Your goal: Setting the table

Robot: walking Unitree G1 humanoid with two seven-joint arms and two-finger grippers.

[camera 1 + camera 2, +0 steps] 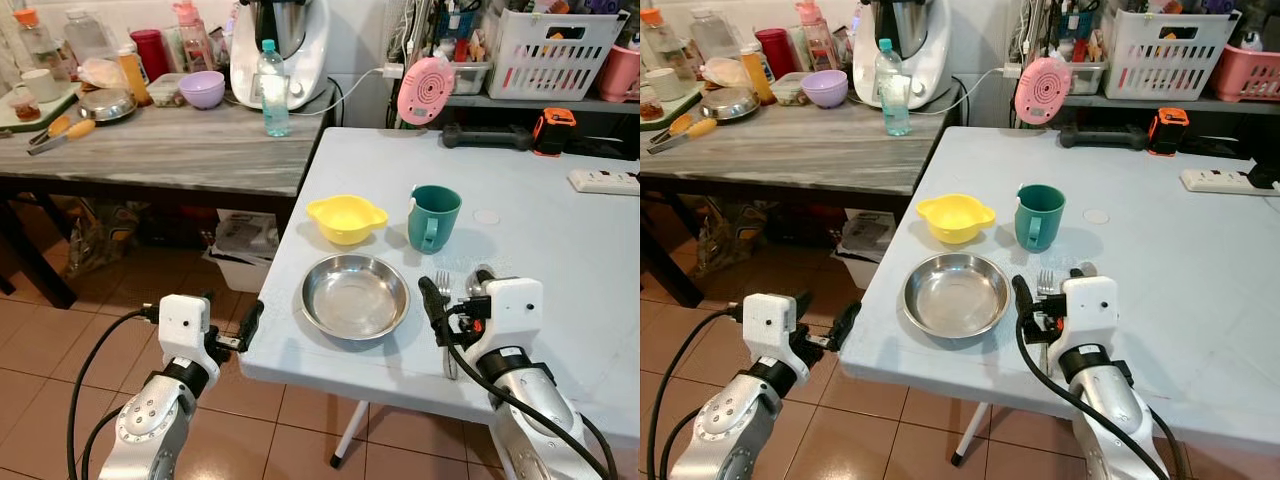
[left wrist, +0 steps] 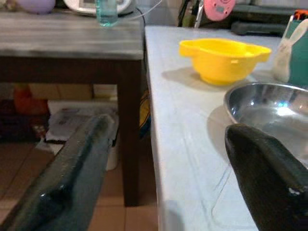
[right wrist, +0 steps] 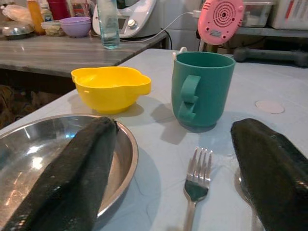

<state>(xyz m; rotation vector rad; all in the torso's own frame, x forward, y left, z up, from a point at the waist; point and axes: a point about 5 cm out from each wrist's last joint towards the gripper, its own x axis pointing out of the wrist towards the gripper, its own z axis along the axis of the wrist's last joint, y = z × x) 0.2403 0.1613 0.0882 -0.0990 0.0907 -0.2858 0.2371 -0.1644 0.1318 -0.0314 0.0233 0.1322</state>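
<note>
My right gripper [image 3: 173,183] hovers low over the pale table [image 1: 560,250], matte black fingers spread apart around a metal fork [image 3: 195,185] lying flat. Just beside the fork sits a round, shiny steel plate [image 1: 355,296]. Beyond it stand a lobed yellow plastic bowl [image 1: 346,217] and a teal handled mug [image 1: 433,217]. My left gripper [image 2: 163,178], fingers parted, holds nothing at the table's edge.

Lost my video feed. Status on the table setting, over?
Right gripper open over fork. Left gripper open at table edge. Plate, bowl, cup set. Nothing blocking.
</note>
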